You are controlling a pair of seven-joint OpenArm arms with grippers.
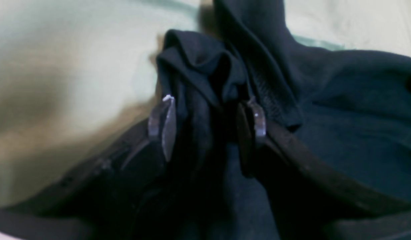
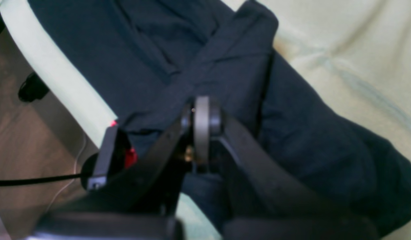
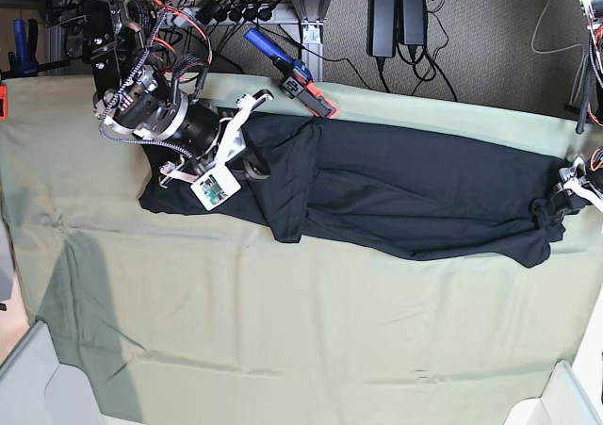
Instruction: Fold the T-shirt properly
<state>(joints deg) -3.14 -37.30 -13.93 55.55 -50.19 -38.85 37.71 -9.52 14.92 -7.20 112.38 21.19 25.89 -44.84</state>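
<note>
The T-shirt (image 3: pixel 396 194) lay stretched in a long dark band across the far half of the tabletop (image 3: pixel 283 350), which was covered by a pale green cloth (image 3: pixel 236 302), plain black side up, with a folded flap hanging toward the near edge left of its middle in the base view. At that view's right end the left gripper (image 1: pixel 208 120) was closing on a bunched-up wad of the black fabric between its two fingers, the jaws standing fairly wide around the thick bundle; in the left wrist view the cloth rose in crumpled folds above the fingertips (image 1: pixel 167 123). At the base view's left end the right gripper (image 2: pixel 202 126) had its jaws pressed together, and the right wrist view showed them empty above the T-shirt close to the tabletop's edge. A blue-and-orange clamp tool (image 3: pixel 292 72) lay just beyond the shirt's far hem, near cables (image 3: pixel 188 10) and power bricks (image 3: pixel 396 15).
</note>
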